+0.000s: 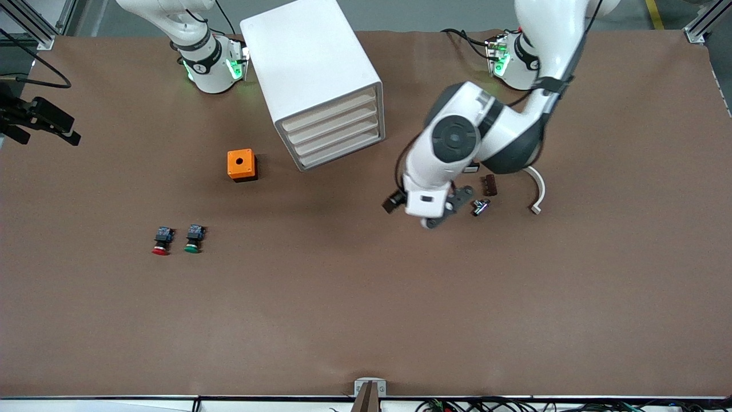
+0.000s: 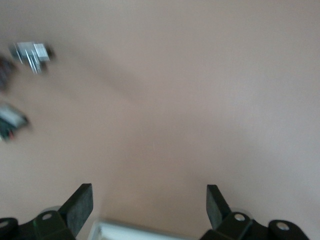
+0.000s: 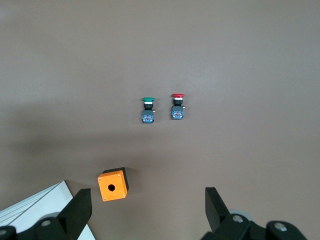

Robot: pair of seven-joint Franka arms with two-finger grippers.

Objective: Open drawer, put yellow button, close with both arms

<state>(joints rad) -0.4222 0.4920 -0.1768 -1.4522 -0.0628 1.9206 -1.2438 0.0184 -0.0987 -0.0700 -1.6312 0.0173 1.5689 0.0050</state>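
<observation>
- Since all four shallow white drawers (image 1: 330, 114) sit shut in the tall white box cabinet (image 1: 309, 57), the coming move depends on how their fronts lie against the grippers
- In the front view the plain drawer fronts look toward about 5 o'clock, and their long axis runs from 8 o'clock to 2 o'clock; I judge a drawer must slide out toward 5 o'clock
- The black two-finger left gripper (image 2: 148, 207) hangs over bare brown table (image 1: 366, 320) with its fingers wide apart and nothing between them; from the left arm's hand the cabinet lies at about 10 o'clock
- The black two-finger right gripper (image 3: 147, 205) is at the far left edge of the front view; its own camera shows its fingers apart and empty, over the table, with a cabinet corner and the small orange box with a hole (image 3: 112, 184) close under it
- I judge both arms are near enough, but only the left arm's hand stands on the side the fronts look to
- The yellow button I cannot find in any view; only the red-capped button (image 1: 162, 240) and the green-capped button (image 1: 194, 238) show, at 8 o'clock from the orange box
</observation>
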